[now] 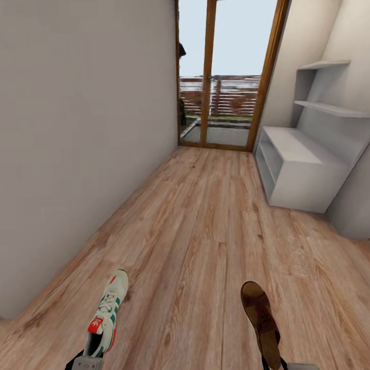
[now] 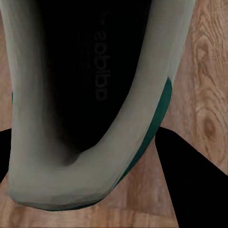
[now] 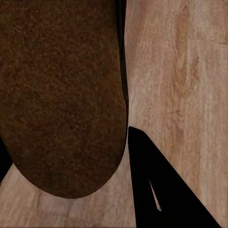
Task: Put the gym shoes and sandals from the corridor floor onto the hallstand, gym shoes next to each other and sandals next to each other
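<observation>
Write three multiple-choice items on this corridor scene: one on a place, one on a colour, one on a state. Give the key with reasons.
1. The hallstand stands:
A. along the right wall
B. along the left wall
C. across the glass door

2. The gym shoe's side stripes are:
A. blue
B. green
C. black

3. The hallstand's bench top is:
A. stacked with shoes
B. bare
C. draped with a cloth

Key:
1 A, it sits against the right wall, short of the door.
2 B, green stripes show on the white upper.
3 B, nothing rests on it; the gym shoe and sandal are near the robot.
</observation>
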